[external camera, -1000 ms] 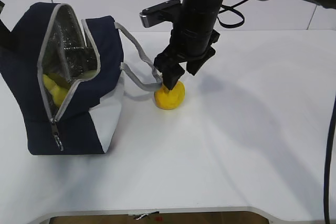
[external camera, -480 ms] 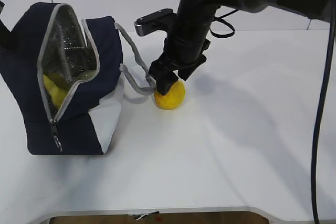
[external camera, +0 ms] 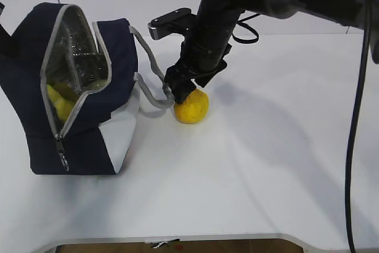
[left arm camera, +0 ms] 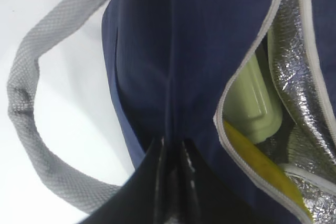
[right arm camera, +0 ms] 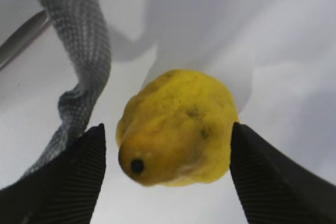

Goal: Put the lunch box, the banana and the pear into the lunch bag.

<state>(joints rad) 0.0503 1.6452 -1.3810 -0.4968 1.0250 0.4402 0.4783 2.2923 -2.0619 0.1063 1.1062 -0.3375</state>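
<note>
My right gripper (right arm camera: 167, 177) stands wide, one finger on each side of the pear (right arm camera: 176, 127), not yet closed on it. The pear sits on the white table (external camera: 266, 164), toward its back edge, just beside the grey handle (external camera: 151, 96) of the lunch bag (external camera: 83, 128). My left gripper (left arm camera: 171, 153) is closed, pinching the navy fabric of the bag. The bag stands unzipped near the left edge; inside I see the banana (left arm camera: 262, 174) and the lunch box (left arm camera: 257, 103).

The pear (external camera: 190, 106) lies on the table (external camera: 266, 164) right of the lunch bag (external camera: 74, 87), which holds the banana (external camera: 58, 102) and lunch box (left arm camera: 258, 106)
</note>
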